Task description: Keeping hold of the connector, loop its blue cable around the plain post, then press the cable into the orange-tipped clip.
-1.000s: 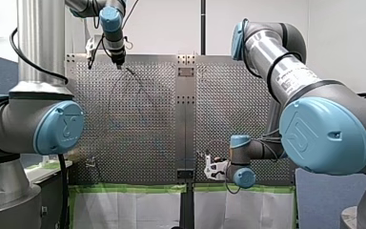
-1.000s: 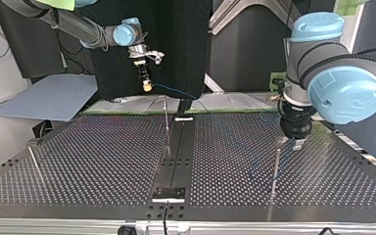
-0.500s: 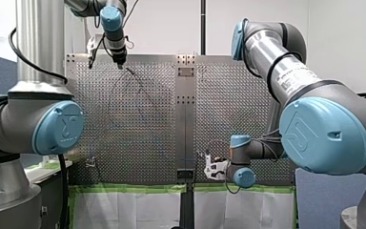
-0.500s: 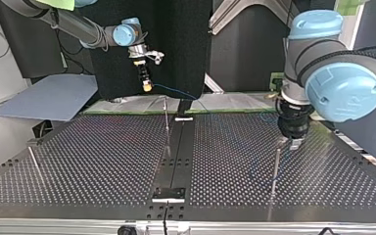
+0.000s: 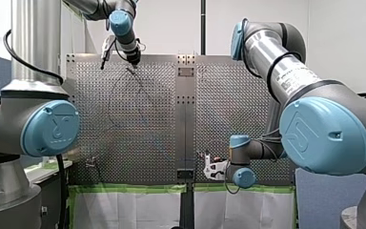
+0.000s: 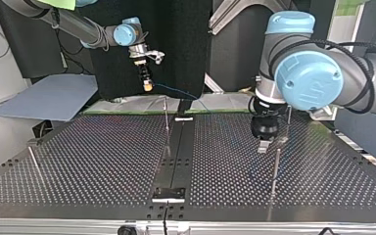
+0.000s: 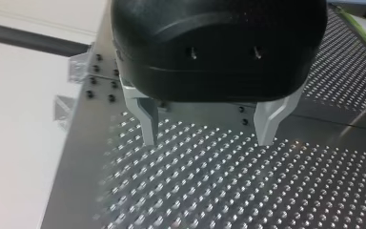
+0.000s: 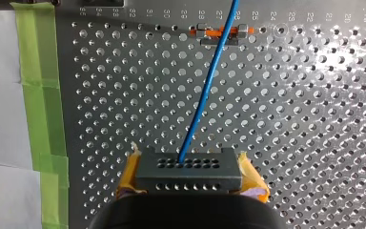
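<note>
My right gripper (image 8: 190, 177) is shut on a grey connector (image 8: 189, 163), with a yellow pad on each side of it. The blue cable (image 8: 205, 90) runs straight ahead from the connector and crosses the orange-tipped clip (image 8: 242, 31). At the top view's left, my right gripper (image 6: 147, 87) hangs above the table's far edge, and the cable (image 6: 176, 91) trails toward the middle. My left gripper (image 7: 207, 138) is open with nothing between its metal fingers. It hovers low over the board (image 6: 264, 146), close to a thin post (image 6: 275, 169).
Two more thin posts rise from the perforated table, one by the centre strip (image 6: 166, 122) and one at the top view's left (image 6: 34, 161). Green tape (image 8: 40, 109) lines the board's edge beside my right gripper. A metal bracket (image 6: 168, 193) sits on the centre strip.
My left arm has swung toward the table's middle, rightward in the front view and leftward in the top view. My right gripper and the connector have stayed put.
</note>
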Robot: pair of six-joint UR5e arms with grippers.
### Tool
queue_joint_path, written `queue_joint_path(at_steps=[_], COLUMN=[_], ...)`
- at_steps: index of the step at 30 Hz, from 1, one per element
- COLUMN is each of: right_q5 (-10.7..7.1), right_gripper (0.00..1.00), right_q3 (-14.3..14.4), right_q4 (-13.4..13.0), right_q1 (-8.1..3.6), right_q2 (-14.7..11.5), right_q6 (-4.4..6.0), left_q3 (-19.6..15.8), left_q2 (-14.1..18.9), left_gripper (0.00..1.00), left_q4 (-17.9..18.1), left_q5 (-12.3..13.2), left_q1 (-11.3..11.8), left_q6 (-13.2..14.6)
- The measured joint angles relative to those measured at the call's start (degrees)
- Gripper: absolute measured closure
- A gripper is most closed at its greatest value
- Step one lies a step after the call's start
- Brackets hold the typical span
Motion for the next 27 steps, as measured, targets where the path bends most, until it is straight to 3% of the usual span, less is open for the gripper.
queue_joint_path(at_steps=[13,21,27], right_q5=[-0.37,-0.6,-0.61], right_gripper=[1.0,1.0,1.0], right_q3=[0.0,0.0,0.0], right_q4=[-0.1,0.0,-0.1], right_q1=[0.0,0.08,0.13], right_q2=[0.0,0.0,0.0], right_q6=[0.1,0.11,0.11], left_q3=[0.1,0.3,2.3], left_q2=[-7.1,-8.4,-9.9], left_gripper=[0.01,0.01,0.01], left_q4=[7.3,12.1,15.6], left_q5=[-7.2,-12.1,-15.3], left_q1=[-7.0,-7.4,-7.3], left_q6=[7.3,11.9,12.9])
